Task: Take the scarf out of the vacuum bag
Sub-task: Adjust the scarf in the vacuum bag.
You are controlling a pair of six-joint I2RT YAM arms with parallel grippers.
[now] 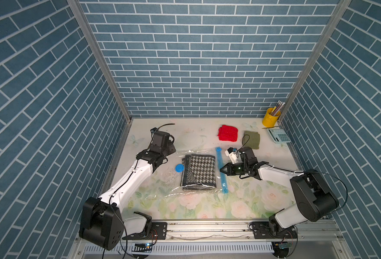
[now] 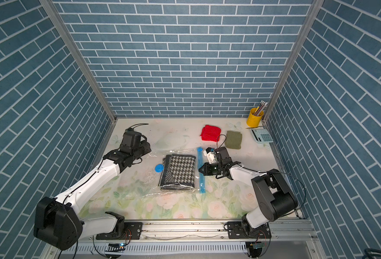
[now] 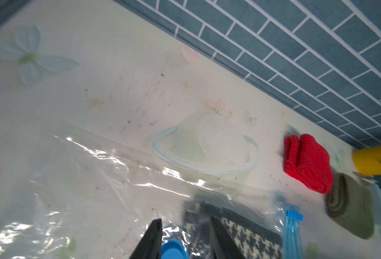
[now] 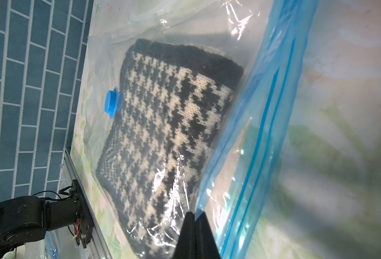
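no writing can be read; the calculator (image 1: pixel 278 135) keys are too small.

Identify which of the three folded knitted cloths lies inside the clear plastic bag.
The black-and-cream houndstooth scarf: it alone lies inside the vacuum bag; the red cloth and the olive cloth lie uncovered farther back.

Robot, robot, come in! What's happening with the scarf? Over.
Left hand open by valve cap. Right hand shut at zip strip. Scarf inside vacuum bag.

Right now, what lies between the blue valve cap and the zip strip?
The folded houndstooth scarf, inside the vacuum bag, lies between valve cap and zip strip; both top views show it.
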